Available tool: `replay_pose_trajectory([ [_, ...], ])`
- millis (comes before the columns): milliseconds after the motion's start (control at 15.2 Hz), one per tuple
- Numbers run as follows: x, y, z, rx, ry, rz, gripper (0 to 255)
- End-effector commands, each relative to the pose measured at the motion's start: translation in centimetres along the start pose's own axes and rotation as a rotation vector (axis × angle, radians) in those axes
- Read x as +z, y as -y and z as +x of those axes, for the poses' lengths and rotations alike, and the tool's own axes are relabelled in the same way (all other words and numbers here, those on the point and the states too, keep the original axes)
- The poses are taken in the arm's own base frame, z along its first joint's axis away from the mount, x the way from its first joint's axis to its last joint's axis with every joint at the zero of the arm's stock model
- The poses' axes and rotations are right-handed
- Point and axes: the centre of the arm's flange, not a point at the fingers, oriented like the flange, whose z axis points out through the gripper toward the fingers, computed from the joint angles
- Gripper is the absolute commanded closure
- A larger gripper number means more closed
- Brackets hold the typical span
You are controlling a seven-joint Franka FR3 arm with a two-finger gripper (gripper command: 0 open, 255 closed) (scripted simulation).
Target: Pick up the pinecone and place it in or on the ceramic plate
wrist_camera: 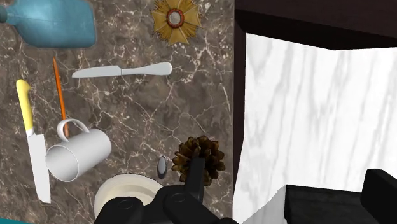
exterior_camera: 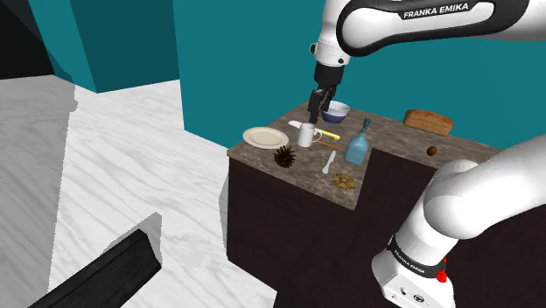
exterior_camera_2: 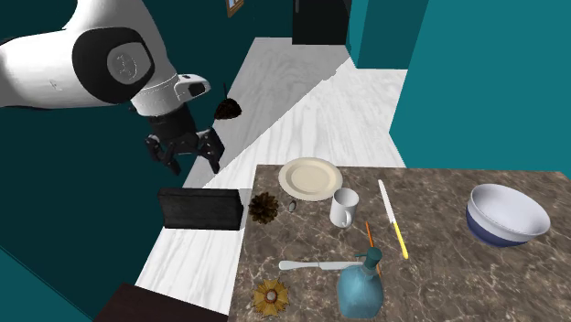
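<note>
The tool (exterior_camera_2: 193, 163) hangs high above the bench (exterior_camera_2: 439, 265), its two fingers spread wide apart with nothing between them. The pinecone (exterior_camera_2: 263, 207) stands on the marbled top right at the edge that drops to the white floor (exterior_camera_2: 302, 101), so that side of it faces open air, and the space straight above it is free. Along the same edge, toward the corner at one end, lies the cream plate (exterior_camera_2: 310, 178), near the pinecone but apart from it and with nothing on it. Toward the other end of that edge lies a star-shaped ornament (exterior_camera_2: 271, 296). A small round metal piece (exterior_camera_2: 292, 207) sits between the pinecone and a white mug (exterior_camera_2: 344, 209), which stands just inward of the plate. Further in from the edge lie a silver butter knife (exterior_camera_2: 316, 265), an orange pencil (exterior_camera_2: 369, 233), a yellow-handled knife (exterior_camera_2: 393, 220) and a blue bottle (exterior_camera_2: 359, 284). A blue-and-white bowl (exterior_camera_2: 506, 215) stands well away. Down on the floor, a black box (exterior_camera_2: 203, 209) stands close to the bench's side, below the pinecone's edge.
</note>
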Motion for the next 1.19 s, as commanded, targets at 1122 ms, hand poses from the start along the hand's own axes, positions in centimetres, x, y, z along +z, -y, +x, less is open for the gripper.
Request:
replay_pose_trajectory([
  [1122, 19.9, -3.9, 15.8, 0.049, 0.09, -0.099, 0],
])
